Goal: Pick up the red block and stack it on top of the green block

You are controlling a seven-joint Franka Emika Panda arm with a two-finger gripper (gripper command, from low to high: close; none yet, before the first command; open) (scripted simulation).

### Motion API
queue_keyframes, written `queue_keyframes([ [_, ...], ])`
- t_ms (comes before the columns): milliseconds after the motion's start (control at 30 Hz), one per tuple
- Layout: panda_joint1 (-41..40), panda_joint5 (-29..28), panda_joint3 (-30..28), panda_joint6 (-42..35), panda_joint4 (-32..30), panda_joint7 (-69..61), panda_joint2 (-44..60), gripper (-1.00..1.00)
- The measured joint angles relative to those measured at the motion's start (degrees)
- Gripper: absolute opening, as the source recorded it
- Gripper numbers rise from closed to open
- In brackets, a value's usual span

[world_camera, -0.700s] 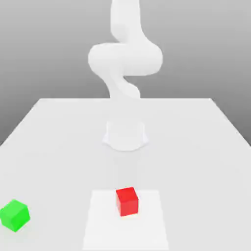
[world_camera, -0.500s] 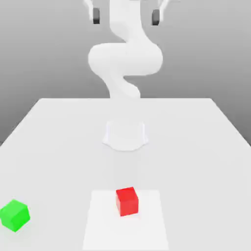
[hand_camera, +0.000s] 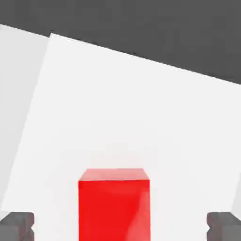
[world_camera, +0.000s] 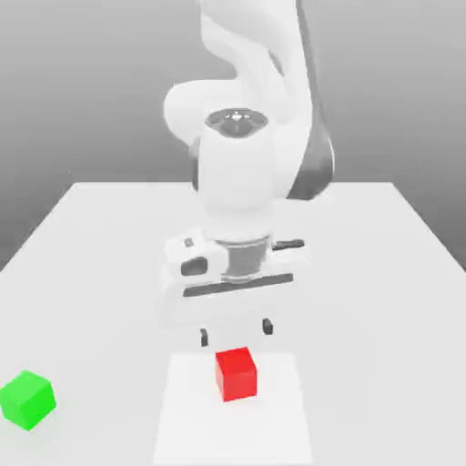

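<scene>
In the exterior view the arm folds forward and down, its gripper [world_camera: 236, 333] spread wide, empty, just above and behind the red block [world_camera: 237, 373] on the table's [world_camera: 382, 273] pale square patch [world_camera: 282, 419]; the green block [world_camera: 27, 400] sits well apart toward that view's left. In the hand view both fingertips [hand_camera: 17, 226] flank the red block [hand_camera: 114, 204] without touching it.

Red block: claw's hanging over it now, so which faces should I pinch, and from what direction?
Come straight down from above. The red block is a small cube sitting flat on the table, top face clear, nothing touching it. The open claw probably fits; in the hand view its fingertips already stand either side of the block. Pinch the two opposite vertical faces, about mid-height. The green block lies well clear.
</scene>
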Motion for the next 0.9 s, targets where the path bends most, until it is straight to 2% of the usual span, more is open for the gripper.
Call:
queue_keyframes([
  [133,-0.8,1.3,1.1,7.0,1.0,-1.0,8.3,0.00],
  [167,-1.0,1.4,1.4,8.2,1.2,-1.1,9.6,-1.00],
  [400,-1.2,1.3,1.5,8.1,1.2,-1.0,9.6,-1.00],
  [633,-1.4,-0.4,0.5,-3.0,0.0,1.0,-2.7,-1.00],
  [700,-2.3,0.2,-1.8,-5.5,2.8,4.3,-2.4,-1.00],
  [900,-14.9,3.0,-9.4,-12.2,14.1,16.9,2.4,-1.00],
])
